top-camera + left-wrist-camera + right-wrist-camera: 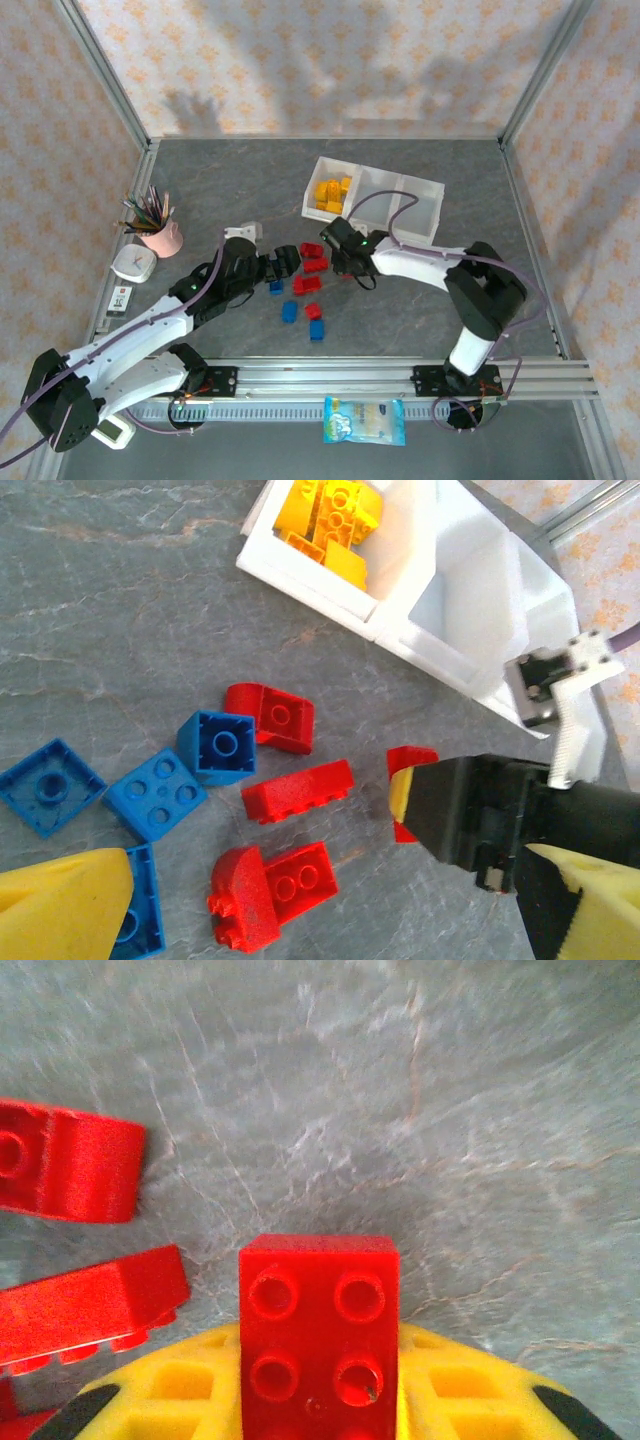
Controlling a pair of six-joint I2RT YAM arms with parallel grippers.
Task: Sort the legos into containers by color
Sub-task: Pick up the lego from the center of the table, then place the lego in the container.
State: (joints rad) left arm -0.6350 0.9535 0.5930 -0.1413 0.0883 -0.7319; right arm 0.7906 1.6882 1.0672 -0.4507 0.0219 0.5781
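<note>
Red lego (pixel 318 1335) clamped between right fingers (pixel 470 1392); other red legos (pixel 70 1160) just beside.

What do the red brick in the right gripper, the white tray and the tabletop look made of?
Red brick: hard moulded plastic, slightly glossy studs.
Tray: likely thin plastic, smooth white walls.
Tabletop: grey, veined, matte; stone or printed laminate, unclear.
</note>
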